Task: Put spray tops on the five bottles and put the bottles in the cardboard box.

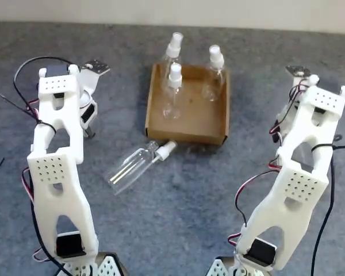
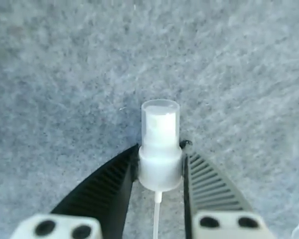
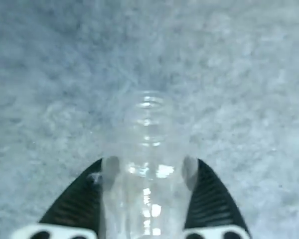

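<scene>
My left gripper point(image 2: 160, 149) is shut on a white spray top point(image 2: 160, 144), whose thin dip tube runs back between the fingers. My right gripper point(image 3: 148, 167) is shut on a clear bottle point(image 3: 147, 149) with an open, topless neck pointing away over the carpet. In the high view the cardboard box point(image 1: 187, 137) sits at the centre back, holding three upright bottles with spray tops point(image 1: 172, 92), point(image 1: 214, 75), point(image 1: 173, 50). A fourth, uncapped bottle point(image 1: 135, 165) lies on its side just in front of the box. The left arm point(image 1: 57, 121) and right arm point(image 1: 310, 132) stand on either side.
Grey carpet covers the table. Open floor lies between the two arms in front of the lying bottle. Black and red cables hang beside both arms. A pale wall edge runs along the back.
</scene>
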